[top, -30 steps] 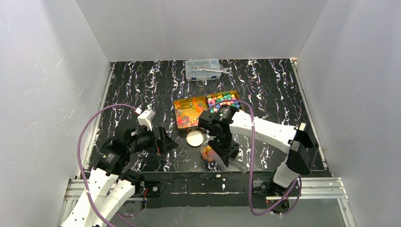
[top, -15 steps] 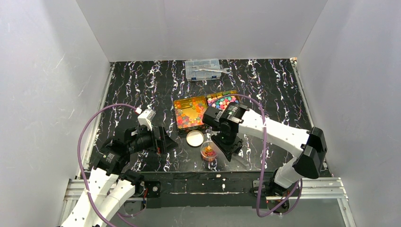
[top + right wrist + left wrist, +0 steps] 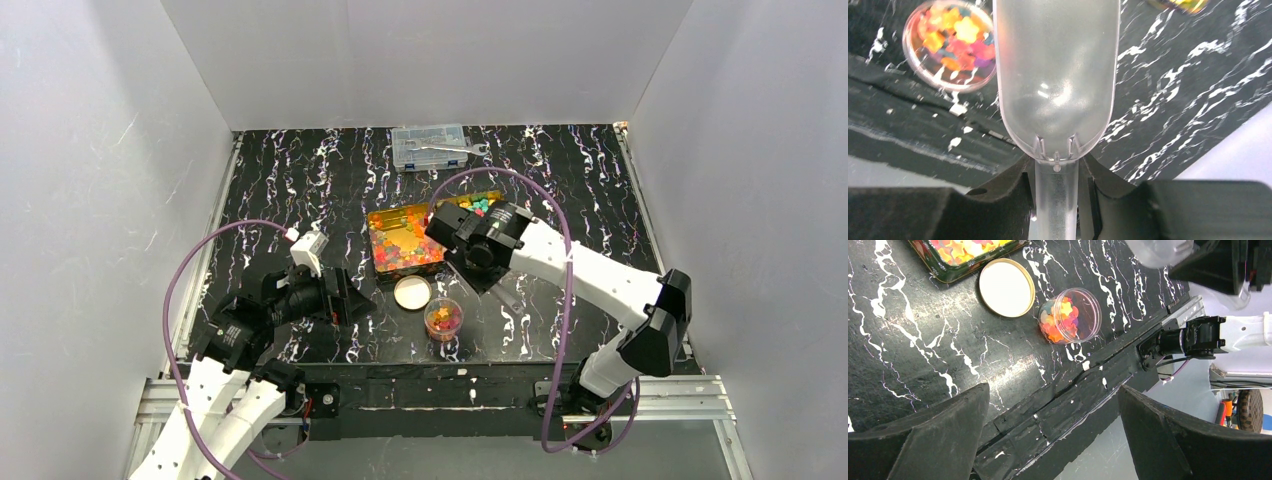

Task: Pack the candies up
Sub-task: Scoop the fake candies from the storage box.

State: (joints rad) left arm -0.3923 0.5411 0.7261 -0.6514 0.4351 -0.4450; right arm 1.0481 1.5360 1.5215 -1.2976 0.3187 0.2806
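Glossy red, orange and yellow candies (image 3: 400,240) fill an open tin at the table's middle. Pastel candies (image 3: 478,206) lie in a second tin to the right of it, mostly covered by my right arm. A small clear cup (image 3: 443,320) near the front edge holds mixed candies (image 3: 1063,317), also seen in the right wrist view (image 3: 950,42). My right gripper (image 3: 1055,182) is shut on the handle of a clear plastic scoop (image 3: 1055,75), which looks empty; it hovers (image 3: 482,268) between the cup and the tins. My left gripper (image 3: 1053,390) is open and empty, left of the cup (image 3: 345,297).
A round white lid (image 3: 412,292) lies flat just left of the cup. A clear compartment box (image 3: 430,147) with a wrench on it stands at the back. White walls enclose the table on three sides. The metal front rail (image 3: 440,390) runs close in front of the cup.
My right gripper has swung the scoop from above the cup back toward the tins, leaving the cup uncovered. The left arm has not moved.
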